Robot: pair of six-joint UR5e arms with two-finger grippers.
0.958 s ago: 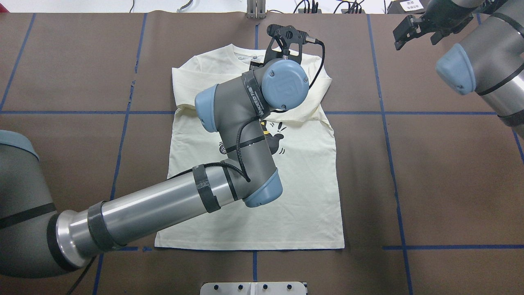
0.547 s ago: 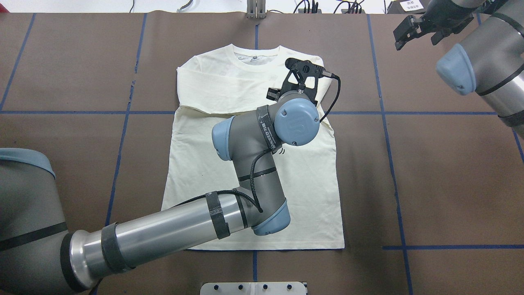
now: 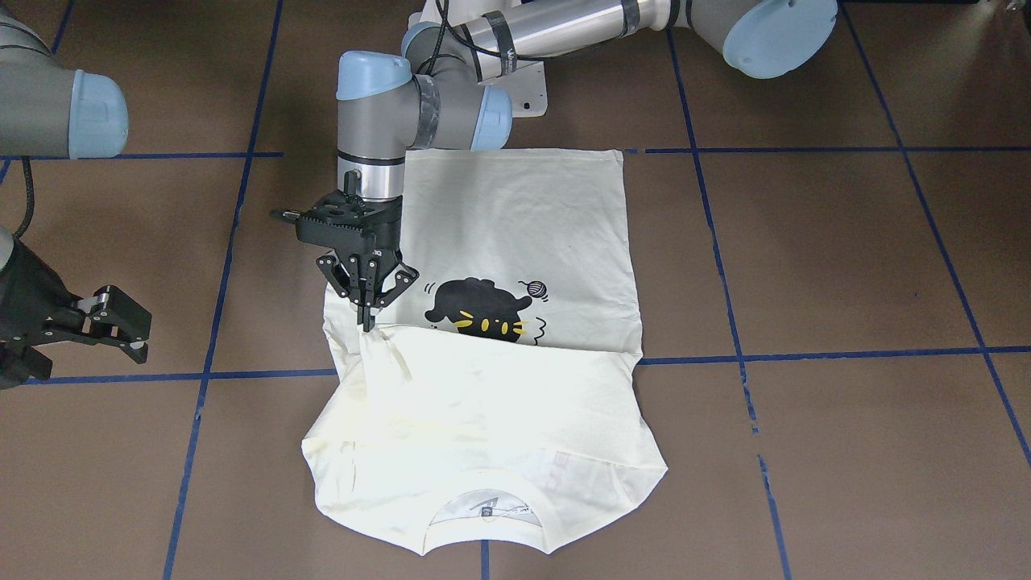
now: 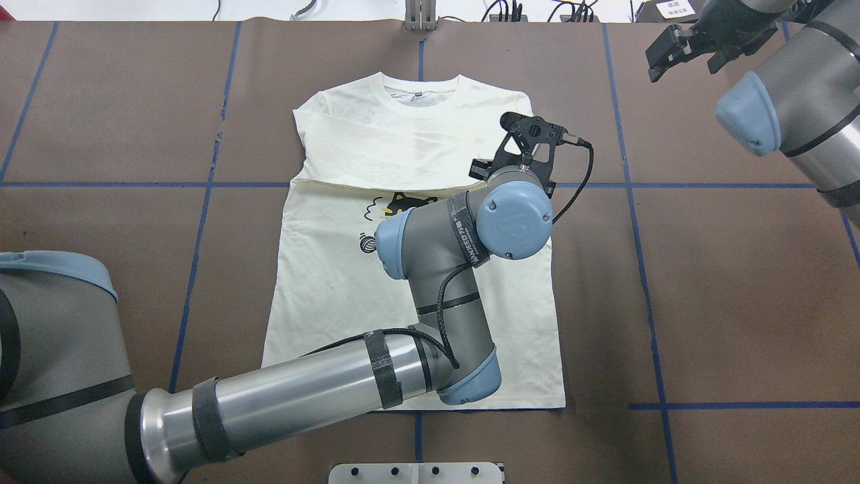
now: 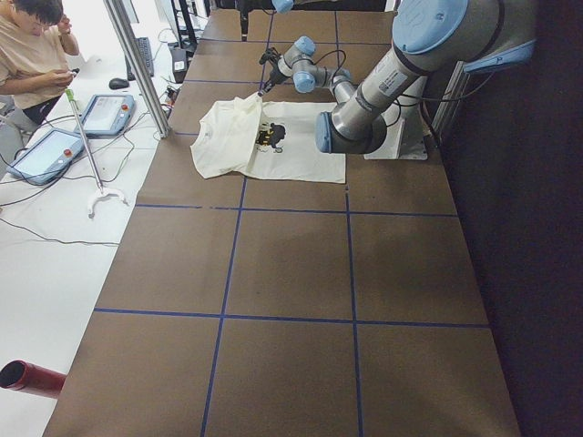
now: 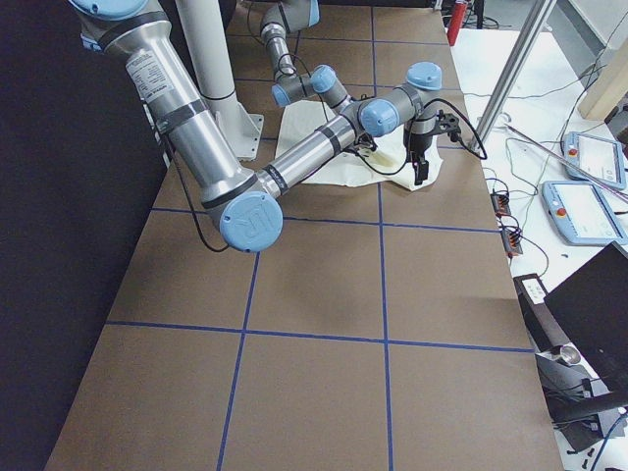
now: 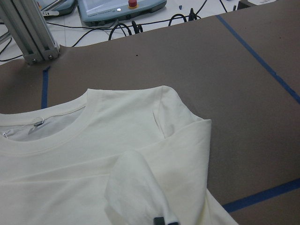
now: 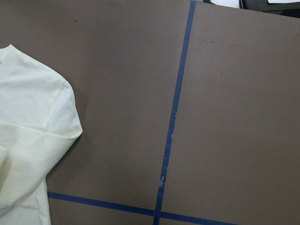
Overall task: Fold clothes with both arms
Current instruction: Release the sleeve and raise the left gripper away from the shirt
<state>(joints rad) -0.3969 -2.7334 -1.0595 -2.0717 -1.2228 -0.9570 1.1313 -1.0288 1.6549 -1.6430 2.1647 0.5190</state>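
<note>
The cream long-sleeved T-shirt (image 4: 322, 282) lies flat on the brown table, print side up, collar at the far edge. Its cat print (image 3: 475, 314) shows below a sleeve folded across the chest. My left gripper (image 3: 366, 321) points down at the shirt's right side and is shut on that sleeve's cloth. The left wrist view shows bunched cloth (image 7: 136, 183) at its fingertips. In the overhead view its own wrist hides it. My right gripper (image 3: 133, 326) hangs open and empty off the shirt; it also shows at the overhead view's far right (image 4: 662, 57).
Blue tape lines (image 4: 641, 269) divide the table into squares. The white pedestal base (image 4: 416, 472) sits at the near edge. An aluminium post (image 4: 420, 13) and cables stand at the far edge. An operator (image 5: 27, 55) with tablets is beyond that side.
My left arm has swung right and back toward me, drawing the pinched sleeve across the chest. The collar and cat print are now uncovered. The right arm has not moved.
</note>
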